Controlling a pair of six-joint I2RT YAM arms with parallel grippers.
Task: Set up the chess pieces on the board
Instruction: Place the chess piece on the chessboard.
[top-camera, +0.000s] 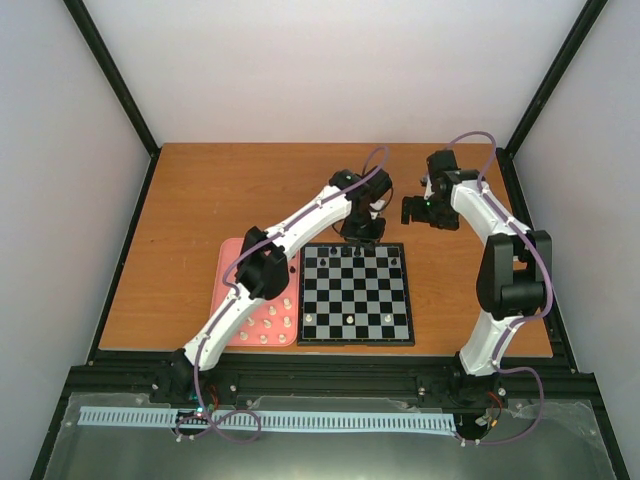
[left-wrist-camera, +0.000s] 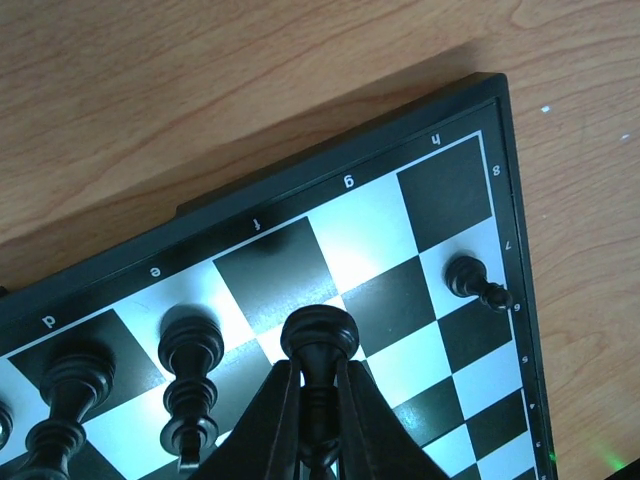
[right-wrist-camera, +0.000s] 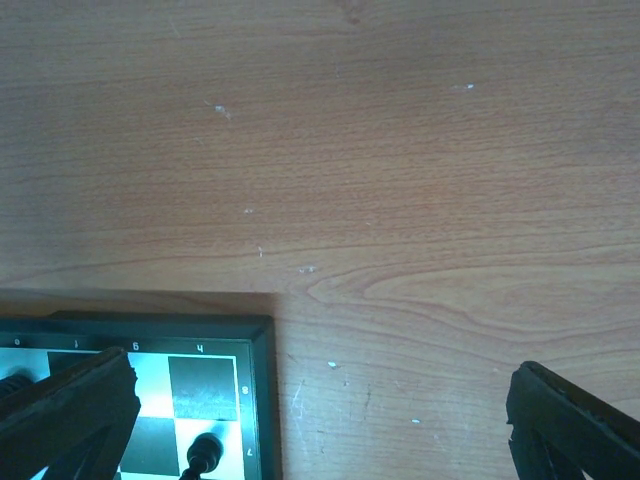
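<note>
From above, the board lies mid-table with the pink tray just beside its left edge. Cream pieces wait on the tray, and a few black pieces stand along the board's far rows. The left gripper hangs over the board's far edge. The right gripper hovers above the bare table, beyond the far right corner. In the left wrist view, the left jaws are pinched narrow on the stem of a held black piece, its round head over the far squares near the f and g files. The fingers hide whether its base rests on the board. A neighbouring piece stands just to its left, and a small pawn sits near the h edge. In the right wrist view, that gripper's jaws are spread wide and hold nothing, with only the board's corner below them. The main risk seems to be a release before the base is seated, which could tip the piece or leave it straddling two squares. Opening fingers could also clip the close neighbour and topple it.
</note>
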